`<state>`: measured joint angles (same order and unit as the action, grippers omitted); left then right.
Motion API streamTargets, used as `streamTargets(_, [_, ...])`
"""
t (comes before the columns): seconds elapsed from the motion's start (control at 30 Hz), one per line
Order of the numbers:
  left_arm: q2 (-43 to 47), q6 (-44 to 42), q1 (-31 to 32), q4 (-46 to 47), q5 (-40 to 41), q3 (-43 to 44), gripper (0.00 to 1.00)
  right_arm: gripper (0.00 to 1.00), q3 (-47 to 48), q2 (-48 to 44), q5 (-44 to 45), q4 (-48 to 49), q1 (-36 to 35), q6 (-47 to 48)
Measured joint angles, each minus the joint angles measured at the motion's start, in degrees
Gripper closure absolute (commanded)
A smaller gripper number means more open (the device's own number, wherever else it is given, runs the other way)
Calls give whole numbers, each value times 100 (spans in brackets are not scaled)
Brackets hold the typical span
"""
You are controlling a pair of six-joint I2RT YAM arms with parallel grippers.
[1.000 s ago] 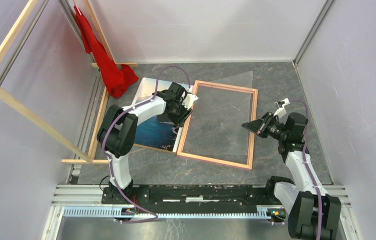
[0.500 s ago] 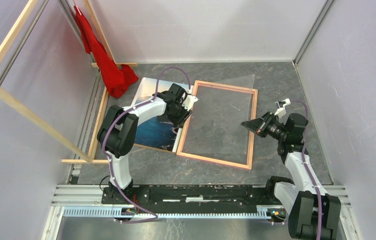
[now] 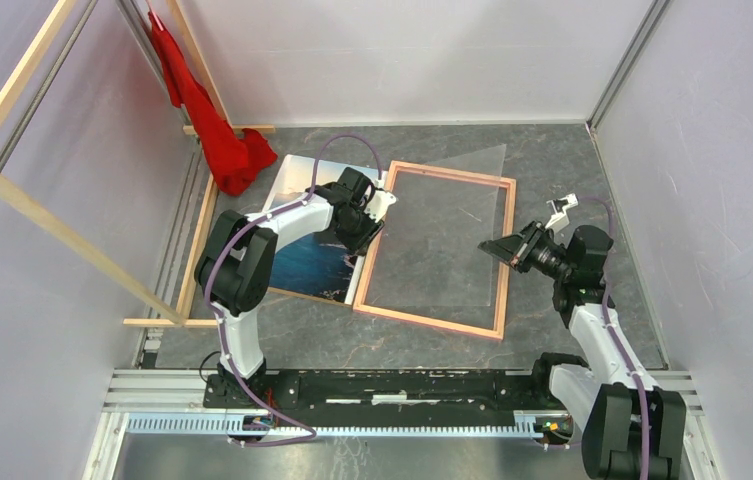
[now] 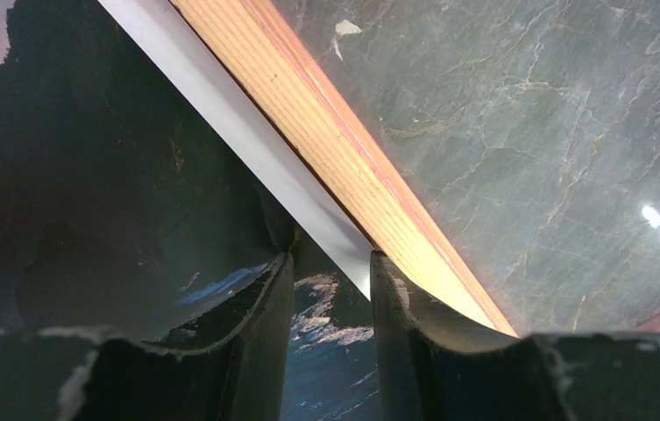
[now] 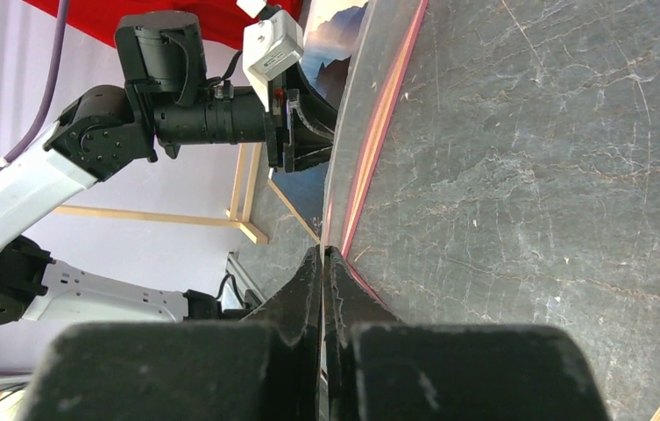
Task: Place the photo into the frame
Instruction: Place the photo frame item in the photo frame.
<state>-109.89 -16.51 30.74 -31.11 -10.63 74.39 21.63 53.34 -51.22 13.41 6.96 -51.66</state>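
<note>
Left end effector [image 4: 332,267] apparently straddles the photo [image 4: 89,175] edge.

A clear sheet [image 3: 442,240] over the frame [image 3: 428,322]

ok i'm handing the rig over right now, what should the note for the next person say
Left gripper: open, jaws either side of the photo at its right edge.
Right gripper: shut on the clear sheet, holding one edge raised over the frame.
Photo lies picture side up on the table, just left of the frame.
Done: sheet lifted.
Left: get the photo into the frame, probably then lower the sheet.
</note>
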Motion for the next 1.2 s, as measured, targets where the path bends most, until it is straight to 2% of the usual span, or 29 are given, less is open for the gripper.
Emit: streamTargets(1.2, [0, 0, -2, 2, 107, -22, 60, 100, 507, 22, 627, 87, -957, 356])
